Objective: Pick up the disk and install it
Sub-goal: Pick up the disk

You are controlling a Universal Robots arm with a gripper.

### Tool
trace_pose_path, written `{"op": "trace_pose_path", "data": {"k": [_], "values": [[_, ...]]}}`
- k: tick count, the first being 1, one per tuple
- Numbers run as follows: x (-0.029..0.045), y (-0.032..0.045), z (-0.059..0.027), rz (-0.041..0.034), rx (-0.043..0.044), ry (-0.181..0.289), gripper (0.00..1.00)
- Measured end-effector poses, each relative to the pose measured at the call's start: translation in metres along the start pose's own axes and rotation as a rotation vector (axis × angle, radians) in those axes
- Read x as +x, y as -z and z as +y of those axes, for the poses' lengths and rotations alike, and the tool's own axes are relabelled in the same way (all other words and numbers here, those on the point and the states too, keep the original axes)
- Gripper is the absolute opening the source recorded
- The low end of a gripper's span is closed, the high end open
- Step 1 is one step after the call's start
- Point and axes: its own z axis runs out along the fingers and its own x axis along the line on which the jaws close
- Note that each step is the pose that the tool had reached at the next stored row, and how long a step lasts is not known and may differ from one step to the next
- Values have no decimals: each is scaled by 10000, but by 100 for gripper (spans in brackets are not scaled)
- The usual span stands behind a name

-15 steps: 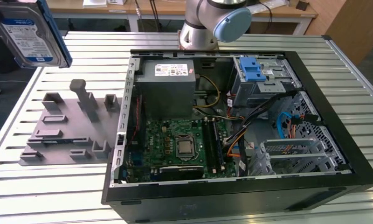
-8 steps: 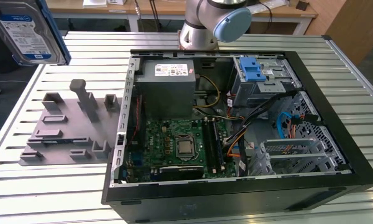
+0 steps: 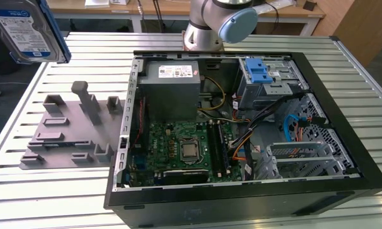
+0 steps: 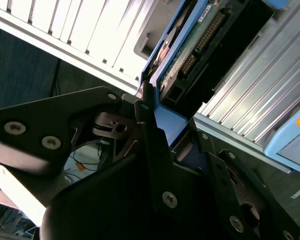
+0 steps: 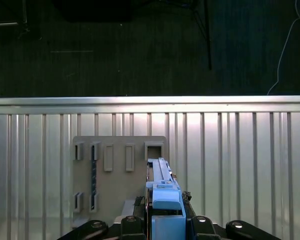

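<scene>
**Disk aloft, well apart from the cage**

At the exterior view's left, the disk [image 3: 26, 31] is carried high above the grey fixture [image 3: 70, 129]. It is clamped between the closed-in fingers of the gripper [image 5: 163, 200]. Its long axis is set near upright, with the label face outward. A slip, or a knock on the computer case [image 3: 242, 191], is judged possible, since the drive cage [image 3: 267, 81] looks a tight fit.

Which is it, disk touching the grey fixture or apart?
Apart. In the exterior view the disk hangs high above the grey fixture, table slats showing between them.
</scene>
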Motion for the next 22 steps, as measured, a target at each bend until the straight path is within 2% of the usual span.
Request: {"op": "trace_pose_path", "data": {"k": [22], "values": [[-2, 264, 4, 0, 0, 0, 36]]}}
